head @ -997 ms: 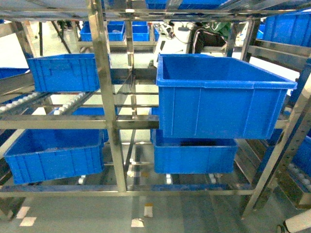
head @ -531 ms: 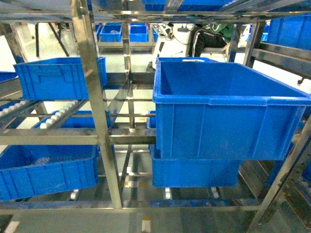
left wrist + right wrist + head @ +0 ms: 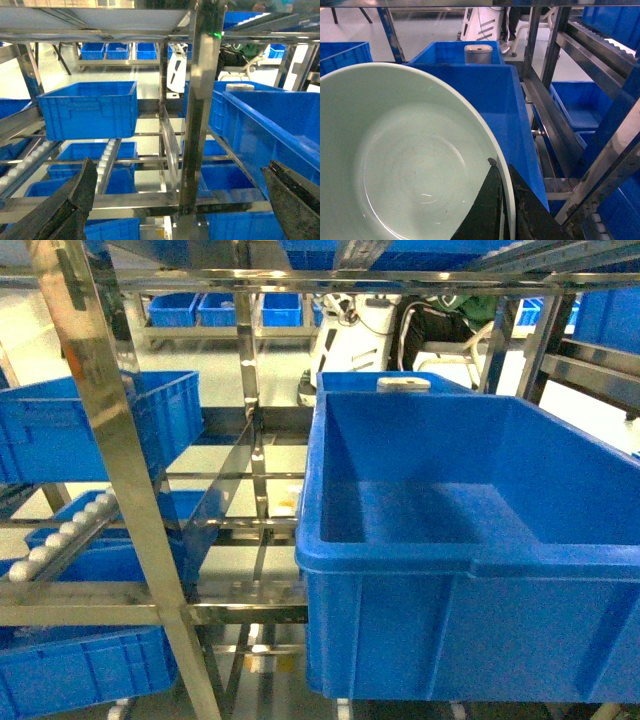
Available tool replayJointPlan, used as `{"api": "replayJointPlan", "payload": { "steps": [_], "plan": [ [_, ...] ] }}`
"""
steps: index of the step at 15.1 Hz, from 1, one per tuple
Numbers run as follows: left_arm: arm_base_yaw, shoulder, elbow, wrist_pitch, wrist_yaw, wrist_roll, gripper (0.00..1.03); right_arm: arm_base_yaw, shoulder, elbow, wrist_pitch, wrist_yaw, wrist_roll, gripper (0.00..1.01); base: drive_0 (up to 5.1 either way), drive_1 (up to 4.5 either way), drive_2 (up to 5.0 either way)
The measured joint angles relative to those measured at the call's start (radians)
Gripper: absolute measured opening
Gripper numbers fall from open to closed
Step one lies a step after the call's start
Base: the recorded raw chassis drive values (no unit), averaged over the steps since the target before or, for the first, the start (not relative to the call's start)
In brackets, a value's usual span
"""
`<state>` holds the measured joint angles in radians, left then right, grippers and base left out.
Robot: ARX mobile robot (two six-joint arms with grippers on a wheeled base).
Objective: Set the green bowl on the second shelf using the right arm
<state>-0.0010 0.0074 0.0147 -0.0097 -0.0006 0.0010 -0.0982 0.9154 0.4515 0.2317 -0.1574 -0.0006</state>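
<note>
The green bowl (image 3: pixel 405 160) fills the left of the right wrist view, pale mint and empty. My right gripper (image 3: pixel 502 200) is shut on its right rim, one finger inside and one outside. The bowl hangs over the near end of a big blue crate (image 3: pixel 510 105). In the head view that crate (image 3: pixel 470 540) sits on the steel rack's middle tier, the second shelf (image 3: pixel 100 602); neither the bowl nor any gripper shows there. My left gripper (image 3: pixel 180 200) is open, its fingers (image 3: pixel 65 205) spread wide with nothing between them, facing a steel upright (image 3: pixel 200 100).
A second blue crate behind the big one holds a white-grey object (image 3: pixel 478 53). More blue crates (image 3: pixel 87 110) stand on the left bay and on lower tiers. A perforated upright (image 3: pixel 120 470) and a white roller rail (image 3: pixel 60 535) stand at the left. Slanting steel rails (image 3: pixel 580 55) cross the right.
The head view has closed in on the rack. The big blue crate has grown to fill the right half, and I now look down into it.
</note>
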Motion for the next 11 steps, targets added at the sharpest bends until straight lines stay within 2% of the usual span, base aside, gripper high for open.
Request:
{"api": "replayJointPlan", "payload": {
  "steps": [6, 11],
  "plan": [
    [0.0, 0.0, 0.0, 0.006, 0.0, 0.0, 0.98, 0.0, 0.003, 0.0, 0.01, -0.009, -0.005, 0.02, 0.0, 0.0, 0.0],
    [0.0, 0.0, 0.0, 0.005, 0.0, 0.0, 0.98, 0.021, 0.292, 0.009, 0.186, -0.045, -0.042, 0.02, 0.0, 0.0, 0.0]
  ]
}}
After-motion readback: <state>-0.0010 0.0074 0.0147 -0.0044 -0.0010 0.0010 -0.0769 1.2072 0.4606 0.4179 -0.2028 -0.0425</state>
